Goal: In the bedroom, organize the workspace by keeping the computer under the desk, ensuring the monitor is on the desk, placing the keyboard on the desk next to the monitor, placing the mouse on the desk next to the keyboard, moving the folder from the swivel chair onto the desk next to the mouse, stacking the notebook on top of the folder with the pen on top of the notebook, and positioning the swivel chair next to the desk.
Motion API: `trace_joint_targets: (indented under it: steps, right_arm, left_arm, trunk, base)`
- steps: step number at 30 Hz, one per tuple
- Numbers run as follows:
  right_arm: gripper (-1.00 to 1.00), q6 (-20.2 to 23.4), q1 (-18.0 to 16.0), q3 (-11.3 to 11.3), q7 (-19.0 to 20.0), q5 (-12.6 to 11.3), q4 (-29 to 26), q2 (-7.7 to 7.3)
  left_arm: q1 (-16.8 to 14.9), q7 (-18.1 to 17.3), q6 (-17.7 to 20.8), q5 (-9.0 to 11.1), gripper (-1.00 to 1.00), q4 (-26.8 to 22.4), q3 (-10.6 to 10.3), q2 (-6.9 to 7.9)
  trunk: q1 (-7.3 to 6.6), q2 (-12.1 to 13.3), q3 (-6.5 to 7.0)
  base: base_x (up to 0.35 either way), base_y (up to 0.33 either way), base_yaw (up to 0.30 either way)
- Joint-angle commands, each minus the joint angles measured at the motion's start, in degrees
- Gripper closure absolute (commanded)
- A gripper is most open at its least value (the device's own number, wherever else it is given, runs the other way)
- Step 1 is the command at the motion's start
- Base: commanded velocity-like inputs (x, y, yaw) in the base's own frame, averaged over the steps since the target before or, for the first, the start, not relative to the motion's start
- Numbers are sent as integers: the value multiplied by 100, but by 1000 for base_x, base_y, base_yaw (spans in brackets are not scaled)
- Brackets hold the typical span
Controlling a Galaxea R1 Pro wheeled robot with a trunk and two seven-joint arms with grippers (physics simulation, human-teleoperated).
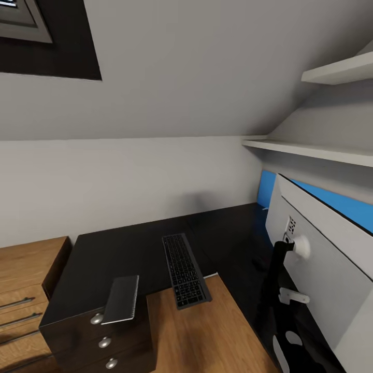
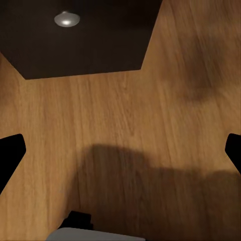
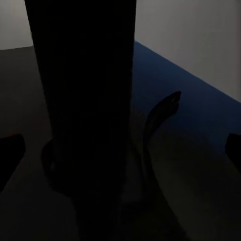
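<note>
The black keyboard (image 1: 185, 270) lies on the glossy black desk (image 1: 119, 259), its near end sticking out over the desk's inner edge. A thin flat grey slab (image 1: 122, 299), perhaps the notebook, overhangs the edge above the drawers. At the right the monitor (image 1: 321, 269) stands on the desk, pale grey back toward me, on its black stand (image 1: 277, 280). My right gripper (image 3: 120, 150) is open with the dark stand column (image 3: 85, 100) close in front of it. Over the wood floor beside a black drawer (image 2: 85, 40), my left gripper (image 2: 120, 150) is open and holds nothing.
A bright blue flat surface (image 1: 342, 204) shows behind the monitor. A low light-wood cabinet (image 1: 26, 280) stands left of the desk. White shelves (image 1: 311, 150) jut out above the monitor under a sloped ceiling. Wood floor (image 1: 207, 331) fills the desk's inner corner.
</note>
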Motion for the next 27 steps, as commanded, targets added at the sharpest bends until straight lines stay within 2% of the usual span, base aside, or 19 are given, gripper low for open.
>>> trace_joint_targets:
  steps: [1,13,27]
  right_arm:
    - [-100,-14,-6,-26,-17,61,3,6]
    - [-100,-14,-6,-27,-17,63,4,5]
    - [-100,-14,-6,-27,-17,63,4,5]
  left_arm:
    - [2,-1,-7,12,-100,-8,12,-5]
    - [2,-1,-5,12,-100,-8,13,-5]
    - [2,-1,-5,12,-100,-8,11,-4]
  trunk:
    - [1,-4,-6]
    - [1,-4,-6]
    - [1,-4,-6]
  base:
    - [19,-14,0]
    - [84,-4,0]
    - [14,0,0]
